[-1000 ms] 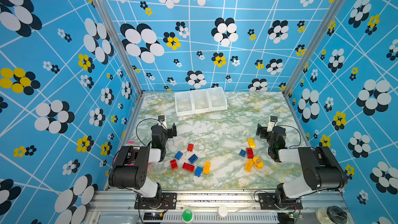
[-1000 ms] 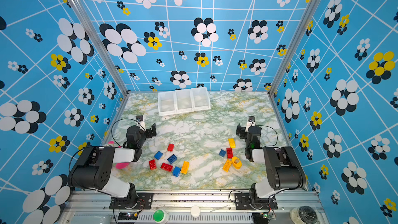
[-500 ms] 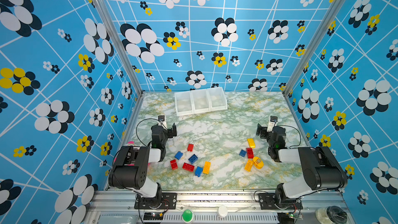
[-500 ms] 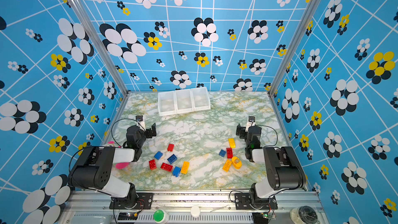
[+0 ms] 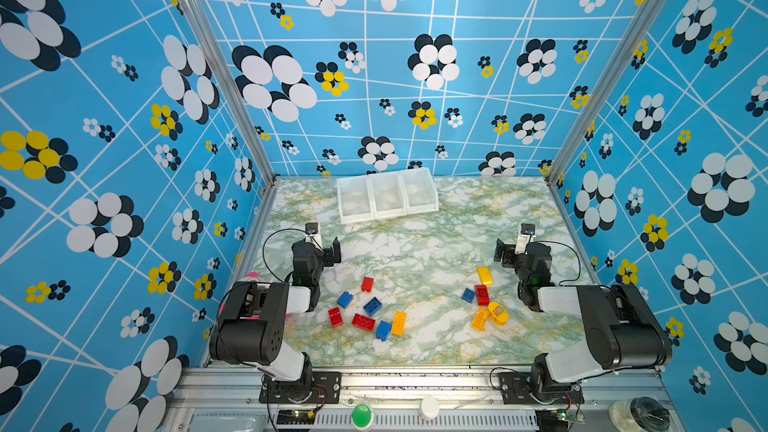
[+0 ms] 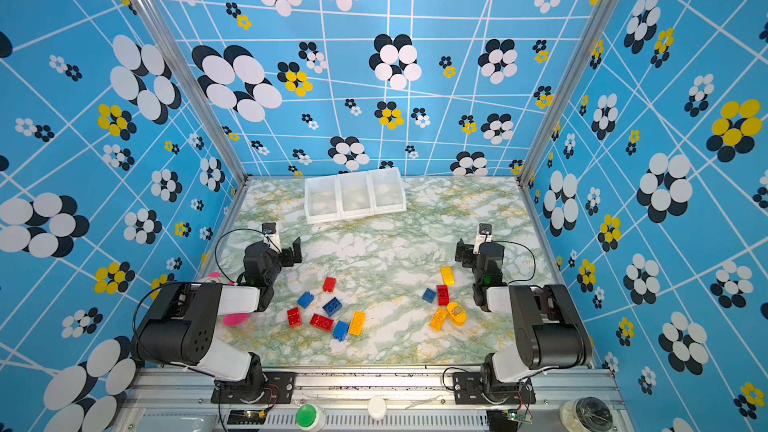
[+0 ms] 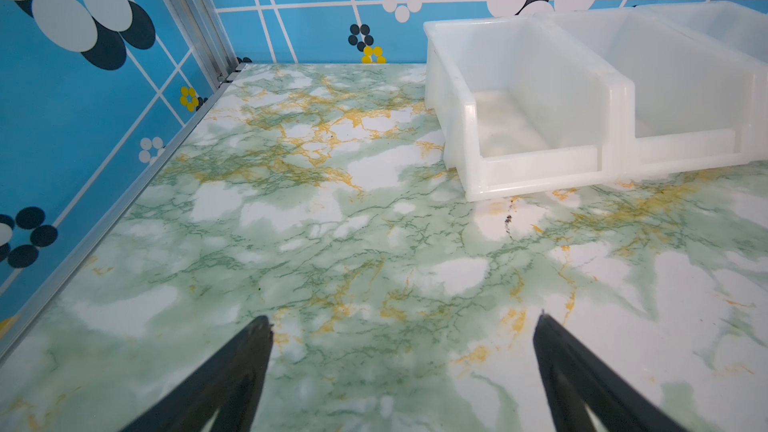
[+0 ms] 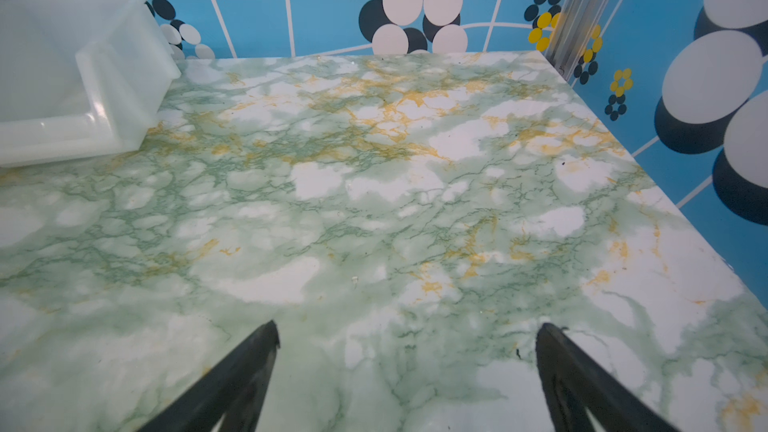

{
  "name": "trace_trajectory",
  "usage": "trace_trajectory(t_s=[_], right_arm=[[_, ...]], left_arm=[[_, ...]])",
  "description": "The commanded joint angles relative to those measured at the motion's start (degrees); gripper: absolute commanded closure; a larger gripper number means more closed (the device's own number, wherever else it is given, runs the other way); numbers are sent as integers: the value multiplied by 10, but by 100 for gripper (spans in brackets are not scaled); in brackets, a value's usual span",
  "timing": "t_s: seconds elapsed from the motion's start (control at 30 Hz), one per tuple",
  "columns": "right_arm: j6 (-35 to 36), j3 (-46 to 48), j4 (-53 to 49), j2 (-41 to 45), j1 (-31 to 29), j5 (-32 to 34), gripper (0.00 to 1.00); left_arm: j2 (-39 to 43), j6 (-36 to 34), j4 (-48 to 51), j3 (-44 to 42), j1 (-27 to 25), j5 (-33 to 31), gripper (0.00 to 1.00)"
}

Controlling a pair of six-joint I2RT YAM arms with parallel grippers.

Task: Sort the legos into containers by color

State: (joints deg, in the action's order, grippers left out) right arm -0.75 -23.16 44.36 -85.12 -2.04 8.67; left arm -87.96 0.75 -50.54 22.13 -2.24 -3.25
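The left tool [image 7: 403, 321] hangs over bare tabletop [image 7: 291, 218], fingers spread wide and pinching nothing. Beside its arm, in a top view, seven of the legos [image 5: 363, 322] lie scattered toward the front edge: three red, three blue and one yellow-orange brick [image 5: 398, 322]. At the back, near the middle, the three joined white containers [image 5: 390, 214] appear empty, well apart from every brick. Further right, five more pieces cluster: a yellow brick [image 5: 484, 275], a red one just beside a blue one, an orange brick, and a rounded yellow piece [image 5: 498, 312] bearing a label. The right tool [image 8: 407, 326] is likewise spread and empty. Sorting looks not yet begun. The first move calls for a tool to come down over one brick, close on it and carry it to a bin.
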Motion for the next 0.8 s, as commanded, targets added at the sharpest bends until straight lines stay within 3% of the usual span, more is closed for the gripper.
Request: trace_trajectory(t_s=[0.0, 0.3, 0.6, 0.77], right_arm=[[-23, -56, -154, 64, 3, 2, 1], [-78, -118, -395, 142, -18, 24, 1], [-113, -200, -561, 160, -34, 9, 1], [-119, -234, -603, 147, -38, 3, 1]], left_arm=[[46, -9, 119, 52, -3, -10, 2], [59, 37, 401, 220, -55, -46, 2], [-104, 117, 627, 489, -146, -50, 5], [-203, 155, 742, 645, -164, -48, 11]])
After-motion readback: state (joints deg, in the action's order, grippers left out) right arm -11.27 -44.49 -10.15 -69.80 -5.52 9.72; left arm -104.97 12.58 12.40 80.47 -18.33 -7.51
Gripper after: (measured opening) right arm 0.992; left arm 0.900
